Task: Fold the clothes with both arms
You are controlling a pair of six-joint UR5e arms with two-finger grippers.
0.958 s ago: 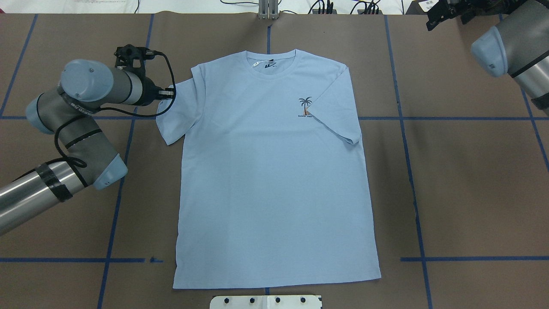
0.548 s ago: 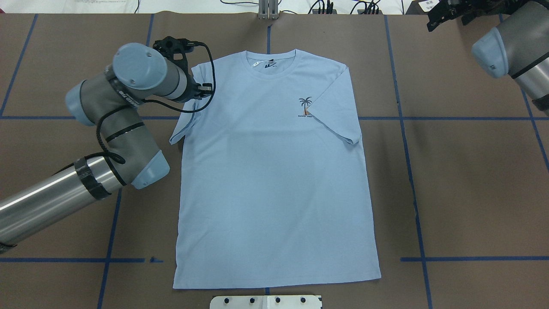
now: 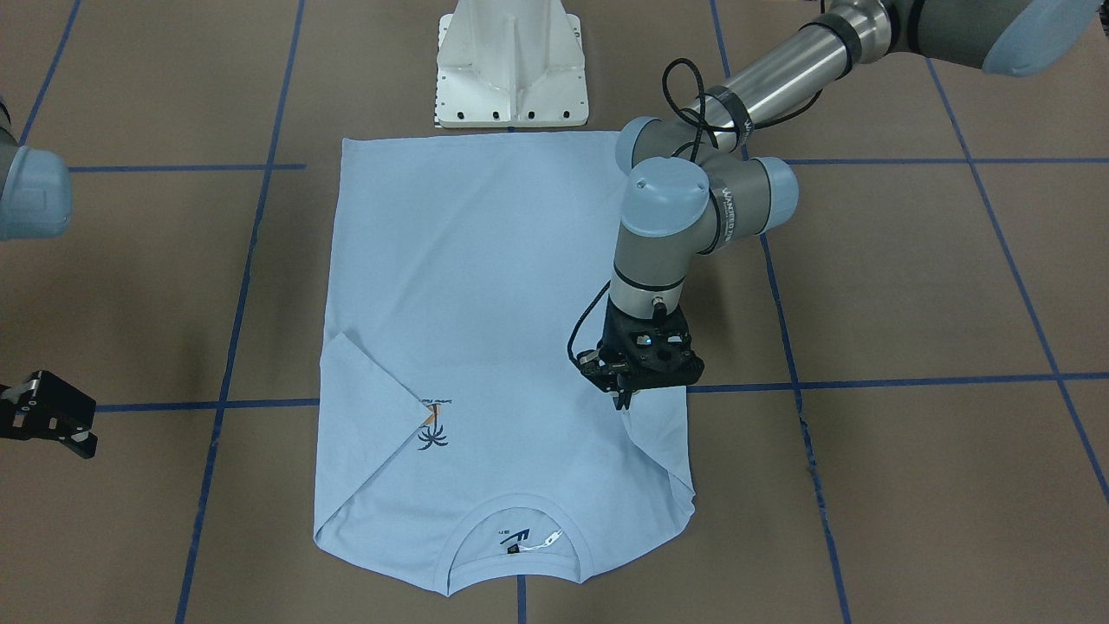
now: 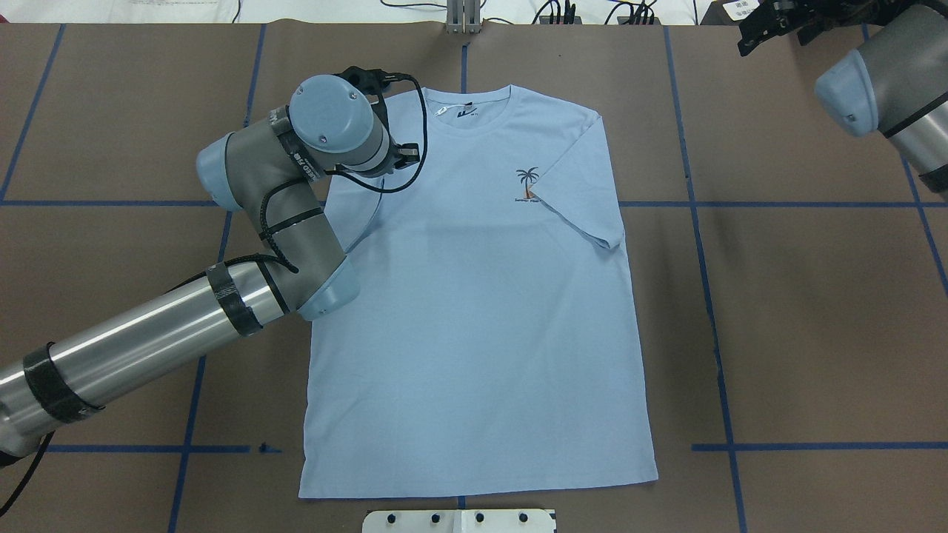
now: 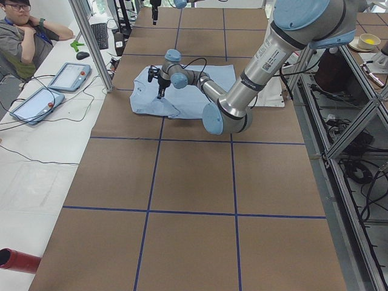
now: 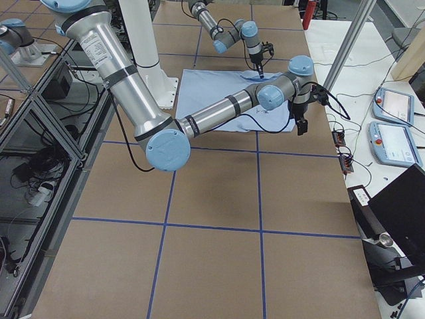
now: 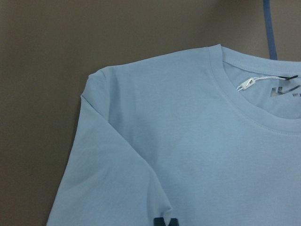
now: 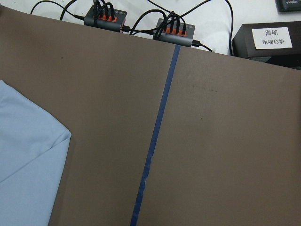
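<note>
The light blue T-shirt (image 4: 474,311) lies flat, front up, collar (image 7: 244,108) toward the far edge. My left gripper (image 3: 625,399) hovers over the chest, shut on the left sleeve (image 3: 663,459), which rises from the shoulder and doubles inward over the body. In the overhead view the wrist hides those fingers; the left wrist view shows dark fingertips (image 7: 164,221) at its bottom edge. The other sleeve (image 4: 581,185) lies folded onto the chest beside the palm print (image 4: 527,183). My right gripper (image 4: 763,22) is open and holds nothing, well off the shirt at the far right corner.
The white pedestal base (image 3: 511,69) stands just behind the hem. Blue tape lines (image 4: 696,203) cross the brown table. Power strips with cables (image 8: 141,23) and a metal post (image 4: 463,15) line the far edge. A person (image 5: 24,36) sits beyond it by tablets (image 5: 36,100).
My left arm has swung right, carrying the left sleeve from beside the shirt up and inward over the chest. The right arm has barely moved.
</note>
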